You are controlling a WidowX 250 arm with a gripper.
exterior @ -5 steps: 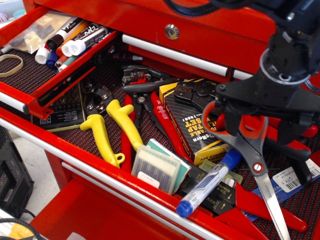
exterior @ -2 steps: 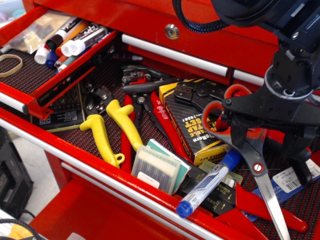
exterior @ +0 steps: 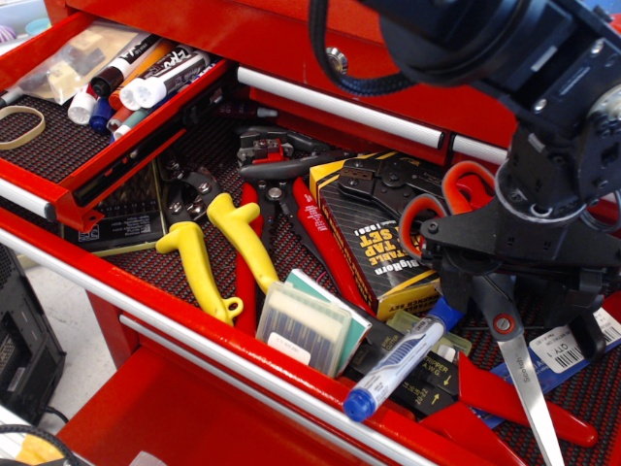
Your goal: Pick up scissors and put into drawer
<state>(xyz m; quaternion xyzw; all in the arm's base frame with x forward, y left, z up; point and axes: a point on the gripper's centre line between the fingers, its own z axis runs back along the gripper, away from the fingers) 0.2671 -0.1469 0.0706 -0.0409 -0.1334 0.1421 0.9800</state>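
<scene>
The scissors (exterior: 504,324) lie in the open red drawer (exterior: 146,291) at the right, on top of other tools. Their red-orange and dark grey loop handles (exterior: 448,199) point up and left, and the silver blades (exterior: 532,403) point to the lower right. My black gripper (exterior: 521,313) hangs right over them, just below the handles. It is open, with one finger (exterior: 456,291) left of the scissors and the other finger (exterior: 587,335) well to their right. The gripper body hides part of the handles and shank.
The drawer is crowded: yellow-handled pliers (exterior: 218,248), red-handled pliers (exterior: 315,243), a yellow and black crimp set box (exterior: 374,238), a blue-capped marker (exterior: 398,364) and a clear plastic case (exterior: 303,328). A shallower drawer (exterior: 58,126) with markers stands open at the upper left.
My gripper has moved down. The scissors lie where they were.
</scene>
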